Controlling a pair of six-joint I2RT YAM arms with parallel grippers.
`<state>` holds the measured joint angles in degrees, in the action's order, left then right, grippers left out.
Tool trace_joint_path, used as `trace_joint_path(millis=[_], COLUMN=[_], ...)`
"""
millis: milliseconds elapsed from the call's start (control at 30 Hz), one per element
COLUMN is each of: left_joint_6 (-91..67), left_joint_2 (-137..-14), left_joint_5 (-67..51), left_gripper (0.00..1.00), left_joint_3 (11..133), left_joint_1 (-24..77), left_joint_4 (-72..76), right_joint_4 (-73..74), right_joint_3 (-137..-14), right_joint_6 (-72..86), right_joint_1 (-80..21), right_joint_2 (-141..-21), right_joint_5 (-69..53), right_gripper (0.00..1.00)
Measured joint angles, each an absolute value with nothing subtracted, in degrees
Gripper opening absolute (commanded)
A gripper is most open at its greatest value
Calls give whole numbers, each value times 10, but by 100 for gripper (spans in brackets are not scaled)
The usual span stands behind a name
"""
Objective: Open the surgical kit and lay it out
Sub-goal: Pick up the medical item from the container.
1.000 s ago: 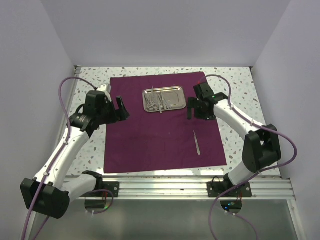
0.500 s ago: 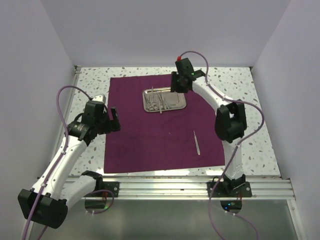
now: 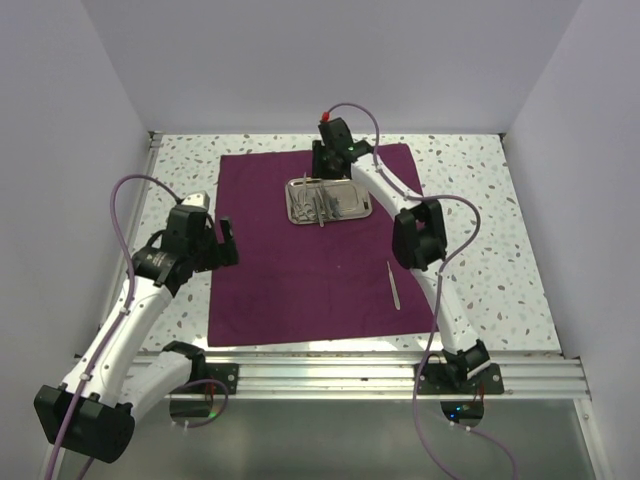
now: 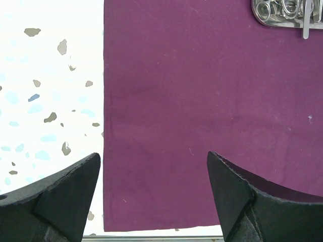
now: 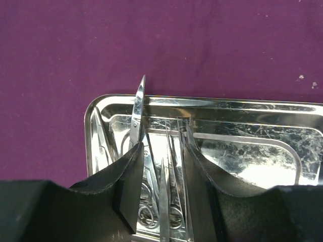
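We see right gripper (image 5: 161,151) fingers (image 5: 128,186) half-closed astride slim silver instruments (image 5: 137,108) in small shiny rectangular steel tray (image 5: 212,103), at far edge of large dark purple cloth wrap (image 3: 300,270). Not clamped yet. Meanwhile left gripper (image 4: 152,156) fingers (image 4: 60,196) wide apart, empty, over cloth's left edge. We judge instruments light, stiff, slippery: pinch mid-shaft. One cloth, one tray, one thin silver tweezers (image 3: 393,285) near cloth's right edge; tray's instruments overlap, uncounted.

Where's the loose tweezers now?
Top view: tweezers lie on the purple cloth, right side, nearer the bases than the steel tray, beside the right arm.
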<state>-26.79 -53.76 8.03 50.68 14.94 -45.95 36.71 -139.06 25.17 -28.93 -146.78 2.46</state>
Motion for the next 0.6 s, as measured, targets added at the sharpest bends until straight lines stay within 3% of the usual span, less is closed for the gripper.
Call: trace_joint_path(millis=[467, 600], left_joint_6=[-263, -263], left_joint_2=[-542, -547], left_joint_5=[77, 75], left_gripper=[90, 90], left_joint_3=[505, 502], left_joint_1=[152, 159], left_joint_4=[-459, -459], right_joint_4=[380, 381], right_joint_3=[-1410, -1427], right_joint_6=[267, 272], right_joint_1=[-301, -301], right_joint_2=[-1516, -1527], right_joint_5=[90, 100], right_gripper=[39, 17])
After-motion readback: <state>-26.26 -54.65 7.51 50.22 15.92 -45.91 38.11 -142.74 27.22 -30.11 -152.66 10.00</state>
